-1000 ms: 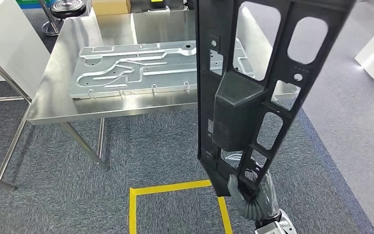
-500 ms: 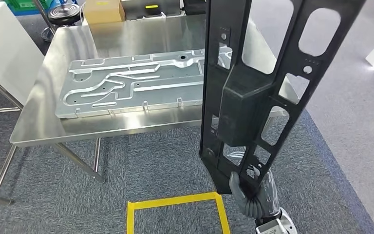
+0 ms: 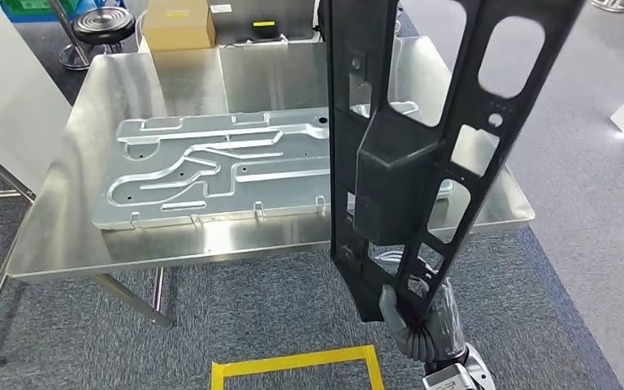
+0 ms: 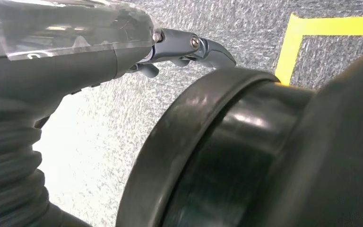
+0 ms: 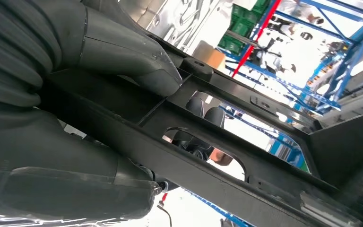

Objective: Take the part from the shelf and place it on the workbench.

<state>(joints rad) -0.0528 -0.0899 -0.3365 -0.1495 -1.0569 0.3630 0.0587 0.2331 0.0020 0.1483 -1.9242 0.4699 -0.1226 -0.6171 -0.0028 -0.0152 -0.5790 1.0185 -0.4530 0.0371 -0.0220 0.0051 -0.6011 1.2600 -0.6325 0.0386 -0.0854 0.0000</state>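
The black plastic frame part (image 3: 422,146) is gripped at its lower end by the right hand (image 3: 410,313) and held upright. The steel workbench (image 3: 65,236) has come closer in the head view, so placing seems near. The left hand (image 4: 189,47) hangs low; it is open. An embossed metal panel (image 3: 211,171) occupies the bench, and a cardboard box (image 3: 177,23) stands behind it.

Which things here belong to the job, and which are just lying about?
Job:
- black plastic part, held upright by the right robot hand
- steel workbench

Lying about:
- metal plate on the workbench
- cardboard box
- stool
- yellow floor tape
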